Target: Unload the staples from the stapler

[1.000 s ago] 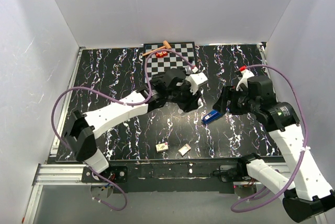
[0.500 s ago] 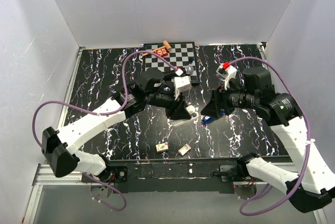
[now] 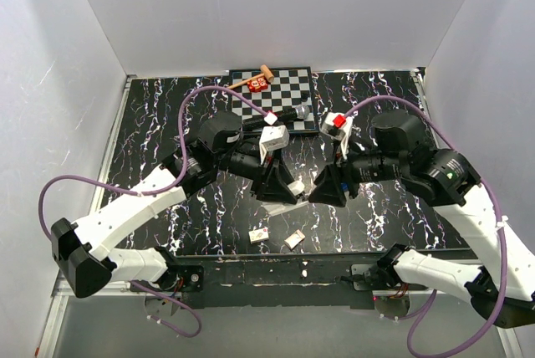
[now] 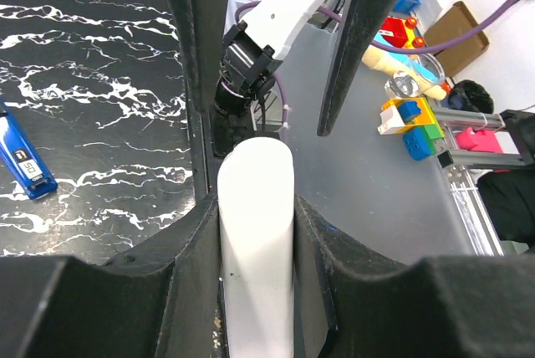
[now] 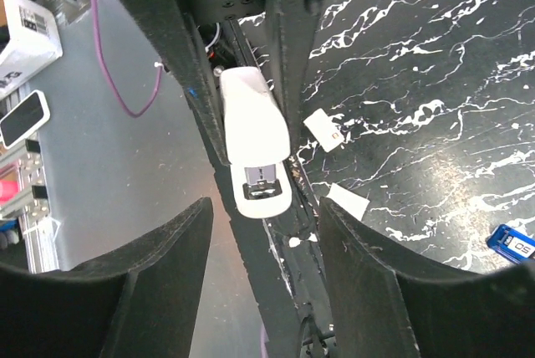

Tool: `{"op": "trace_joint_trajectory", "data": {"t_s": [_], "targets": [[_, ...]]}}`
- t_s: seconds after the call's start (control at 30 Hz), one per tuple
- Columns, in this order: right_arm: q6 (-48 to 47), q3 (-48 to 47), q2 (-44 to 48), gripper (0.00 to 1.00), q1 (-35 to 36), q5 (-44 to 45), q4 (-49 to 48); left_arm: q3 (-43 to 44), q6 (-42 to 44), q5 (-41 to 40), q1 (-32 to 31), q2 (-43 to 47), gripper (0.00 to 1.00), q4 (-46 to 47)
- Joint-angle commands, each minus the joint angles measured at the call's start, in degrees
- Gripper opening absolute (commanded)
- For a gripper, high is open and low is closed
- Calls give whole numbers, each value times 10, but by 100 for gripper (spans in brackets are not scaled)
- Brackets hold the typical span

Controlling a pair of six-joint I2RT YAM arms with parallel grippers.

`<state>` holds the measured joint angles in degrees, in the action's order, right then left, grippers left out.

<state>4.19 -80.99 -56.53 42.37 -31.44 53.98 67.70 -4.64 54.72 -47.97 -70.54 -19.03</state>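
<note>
The small blue stapler [image 4: 25,161] with a white label lies flat on the black marbled table, untouched; it also shows at the right wrist view's edge [image 5: 514,245]. I can just make it out in the top view. My left gripper [image 4: 255,224] is shut on a white tube-like object [image 4: 255,207] that has a grey metal slot in its free end [image 5: 261,182], held up above the table's front edge. My right gripper [image 5: 266,237] is open and empty. It faces the left gripper [image 3: 288,186] tip to tip, its fingers on either side of the white object's end.
A checkerboard mat [image 3: 284,90] at the back holds a black microphone [image 3: 288,114], a red item [image 3: 257,84] and a wooden piece [image 3: 266,69]. Two small cards [image 3: 260,233] [image 3: 293,240] lie near the front edge. White walls enclose the table.
Both arms have swung toward the front centre. The left gripper carried the white object nearer and lower in the view. The right gripper left the blue stapler and turned left to face it.
</note>
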Motion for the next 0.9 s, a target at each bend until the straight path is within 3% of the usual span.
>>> {"op": "trace_joint_trajectory", "data": {"t_s": [0.0, 0.57, 0.87], "targets": [[-8, -15, -9, 61, 32, 9, -33, -6, -37, 52, 12, 13, 0, 41], [18, 2, -15, 45, 59, 19, -86, -26, -84, 85, 24, 14, 0, 105], [17, 14, -9, 44, 62, 11, -83, -20, -87, 79, 31, 15, 0, 108]]}}
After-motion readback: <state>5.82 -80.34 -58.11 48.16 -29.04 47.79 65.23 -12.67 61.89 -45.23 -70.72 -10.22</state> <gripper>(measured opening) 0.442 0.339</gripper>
